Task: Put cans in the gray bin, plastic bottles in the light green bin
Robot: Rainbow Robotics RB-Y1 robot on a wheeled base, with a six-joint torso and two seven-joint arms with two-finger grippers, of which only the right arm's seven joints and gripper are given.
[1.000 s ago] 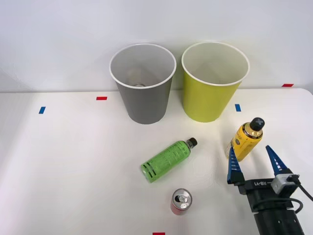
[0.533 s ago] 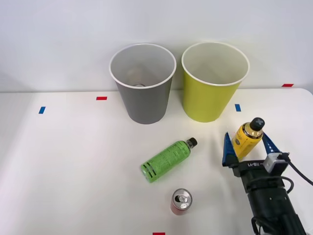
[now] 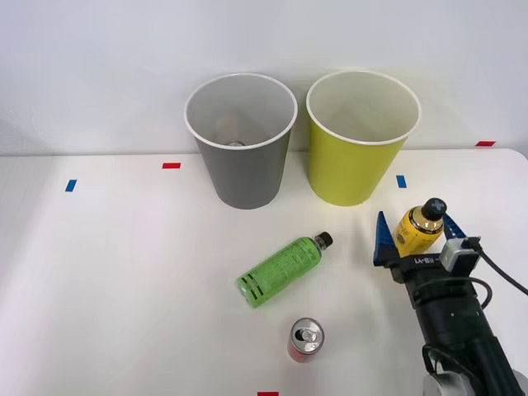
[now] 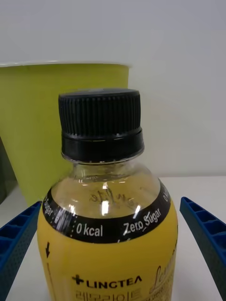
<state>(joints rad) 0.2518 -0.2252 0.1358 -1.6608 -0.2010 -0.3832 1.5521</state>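
Right gripper (image 3: 415,238) stands spread astride the upright yellow-orange bottle (image 3: 418,231), blue fingers (image 4: 19,235) either side and apparently not yet touching, near the light green bin (image 3: 360,157); grasp step judged in hand, next calling for closure, then lift.
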